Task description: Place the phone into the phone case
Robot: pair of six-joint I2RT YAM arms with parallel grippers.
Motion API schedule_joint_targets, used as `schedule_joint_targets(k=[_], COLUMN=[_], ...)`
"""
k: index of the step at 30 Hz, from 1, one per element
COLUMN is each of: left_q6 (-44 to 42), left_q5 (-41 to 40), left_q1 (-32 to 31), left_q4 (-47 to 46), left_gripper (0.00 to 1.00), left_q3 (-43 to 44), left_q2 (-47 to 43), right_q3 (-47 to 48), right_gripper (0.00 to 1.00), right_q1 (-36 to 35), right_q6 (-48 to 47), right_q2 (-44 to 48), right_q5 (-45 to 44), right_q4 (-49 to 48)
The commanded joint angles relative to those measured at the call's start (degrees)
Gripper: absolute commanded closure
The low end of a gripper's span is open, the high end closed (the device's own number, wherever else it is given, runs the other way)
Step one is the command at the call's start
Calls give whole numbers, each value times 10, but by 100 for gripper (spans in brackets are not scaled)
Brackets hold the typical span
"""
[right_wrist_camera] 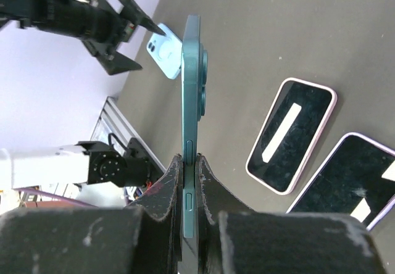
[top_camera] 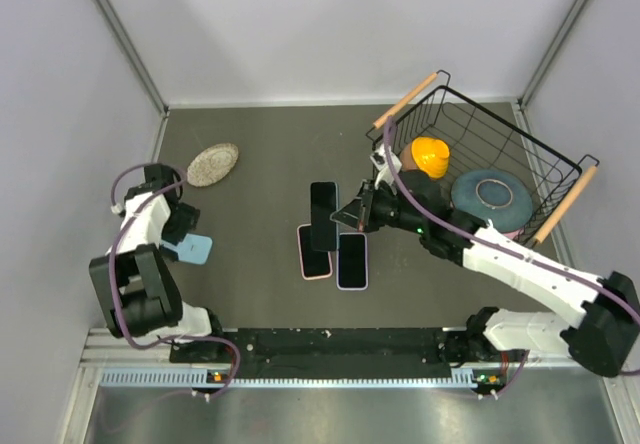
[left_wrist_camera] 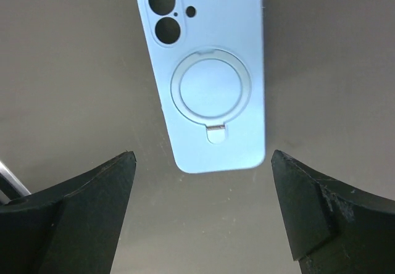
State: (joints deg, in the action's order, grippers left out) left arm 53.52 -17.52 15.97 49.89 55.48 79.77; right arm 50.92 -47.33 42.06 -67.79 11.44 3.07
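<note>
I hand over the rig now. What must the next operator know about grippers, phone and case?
Right gripper: shut on the phone, held edge-on above the table.
Left gripper: open, over the blue case, not touching it.
The case lies back up on the table.
Done: phone lifted.
Left: probably turn the case over, then press the phone in.

The black right fingers [right_wrist_camera: 162, 190] pinch the lower end of a slim teal-green phone [right_wrist_camera: 191, 89], seen edge-on above the dark desk [right_wrist_camera: 321, 33]. To its right, a pink-rimmed phone [right_wrist_camera: 291, 135] and a lilac-rimmed phone [right_wrist_camera: 345, 175] lie side by side, screens up. Beyond, a pale blue ring-backed phone case [right_wrist_camera: 162, 50] lies flat.
</note>
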Motion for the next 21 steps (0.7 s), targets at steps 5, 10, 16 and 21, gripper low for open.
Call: schedule_joint_targets(k=[5,10,16,21], left_q6=[-58,-143,-156,-157], left_q5=[68,101,76,85], left_q1=[68,94,103,103], left_q4=[-108,-152,-109,-111], left_gripper=[1,1,1,1], left_q3=[11,31,61,45], left_q2=[82,108,149,177], right_q3=[-14,-19,-19,-13], right_gripper=[100,100,100,100], right_q1=[0,0,0,0], right_q6=[-24,-28,-34,-36], right_q2=[92,105,111,108], right_q5=[-26,-28,-33,-37], right_q4=[0,7,11,13])
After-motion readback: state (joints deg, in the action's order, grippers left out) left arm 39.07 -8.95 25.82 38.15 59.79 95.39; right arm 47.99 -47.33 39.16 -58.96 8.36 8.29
